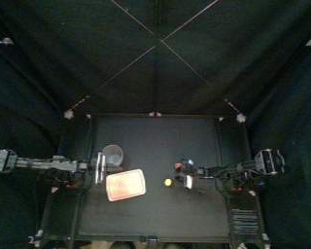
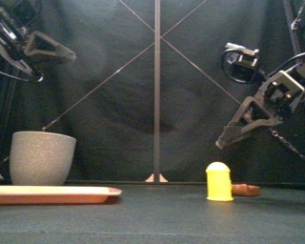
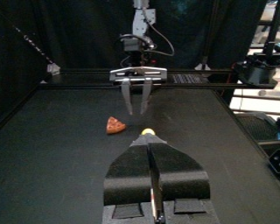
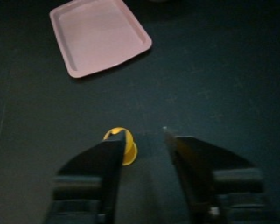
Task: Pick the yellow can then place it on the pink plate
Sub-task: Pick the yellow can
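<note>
Lower right of centre in the front view, the small yellow round-topped can [image 2: 219, 181] stands upright on the black counter [image 2: 155, 217]. A small flat red-brown toy [image 2: 248, 190] lies just beside it. At lower left lies the flat pink plastic tray [image 2: 53, 193], well apart from the can. Behind the tray stands the tall grey speckled cup [image 2: 43, 157]. Higher up at right, the right claw [image 4: 145, 138] hangs over the can with its jaws spread. The left claw [image 3: 150, 144], raised at upper left, has its jaws pressed together.
</note>
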